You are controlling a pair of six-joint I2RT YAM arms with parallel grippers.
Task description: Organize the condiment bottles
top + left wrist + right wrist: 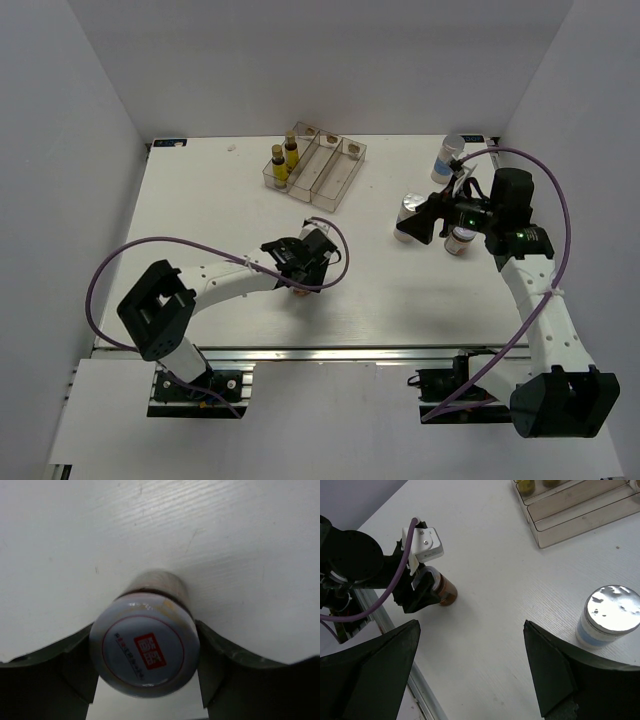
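White table point(200, 200); pale grey walls point(60, 120).

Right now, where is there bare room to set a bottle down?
Bare: the table left of the tray, and the stretch between the left gripper with its brown jar and the right gripper. Crowded: the white bottles around the right gripper.

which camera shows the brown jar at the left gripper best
Left wrist: the squat brown jar with pale lid fills the frame. Right wrist shows it small, side-on; top external mostly hides it under the left gripper.
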